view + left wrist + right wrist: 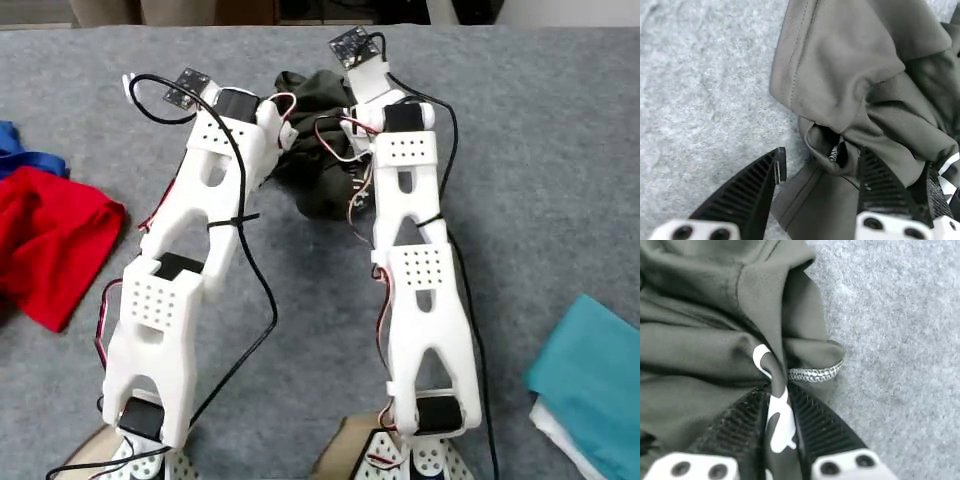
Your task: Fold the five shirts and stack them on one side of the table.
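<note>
A dark olive shirt [318, 130] lies crumpled at the far middle of the grey table, between the two arms' heads. My left gripper [820, 162] stands open over the shirt's [850, 75] edge, one finger above the bare felt, the other over the cloth. My right gripper [780, 397] is shut on a fold of the olive shirt [705, 340] that carries a white print. A red shirt [50, 240] with a blue shirt [22, 155] behind it lies at the left edge. A teal shirt [592, 375] rests on a white shirt [560, 428] at the right front.
The grey felt table [540, 180] spreads open to the right of the arms and at the far left. Black cables [255, 280] hang along both arms.
</note>
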Controlling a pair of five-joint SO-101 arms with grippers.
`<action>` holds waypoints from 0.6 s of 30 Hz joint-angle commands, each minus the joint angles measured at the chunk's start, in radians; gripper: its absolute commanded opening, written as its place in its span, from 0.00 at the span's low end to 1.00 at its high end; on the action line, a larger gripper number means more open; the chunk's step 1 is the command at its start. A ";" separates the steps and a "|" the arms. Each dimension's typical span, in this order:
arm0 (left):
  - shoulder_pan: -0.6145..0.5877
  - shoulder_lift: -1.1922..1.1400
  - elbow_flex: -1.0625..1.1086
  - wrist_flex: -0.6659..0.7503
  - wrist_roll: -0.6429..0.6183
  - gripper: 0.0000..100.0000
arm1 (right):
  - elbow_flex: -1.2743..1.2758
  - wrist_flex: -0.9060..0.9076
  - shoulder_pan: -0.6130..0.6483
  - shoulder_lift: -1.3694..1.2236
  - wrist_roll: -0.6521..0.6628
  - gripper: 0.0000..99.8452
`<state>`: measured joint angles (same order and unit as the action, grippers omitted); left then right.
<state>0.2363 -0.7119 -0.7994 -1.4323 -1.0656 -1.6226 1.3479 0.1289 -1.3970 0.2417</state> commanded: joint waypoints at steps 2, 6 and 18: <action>0.012 -0.015 -0.052 0.029 -0.009 0.23 | -0.047 -0.035 -0.050 0.019 -0.051 0.00; 0.025 -0.036 -0.054 0.046 0.012 0.17 | -0.047 -0.035 -0.051 0.019 -0.051 0.00; 0.025 -0.039 -0.069 0.046 0.023 0.16 | -0.042 -0.008 -0.044 0.013 -0.040 0.01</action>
<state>0.2501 -0.7702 -0.8209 -1.3970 -1.0533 -1.6226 1.3357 0.1028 -1.3970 0.2002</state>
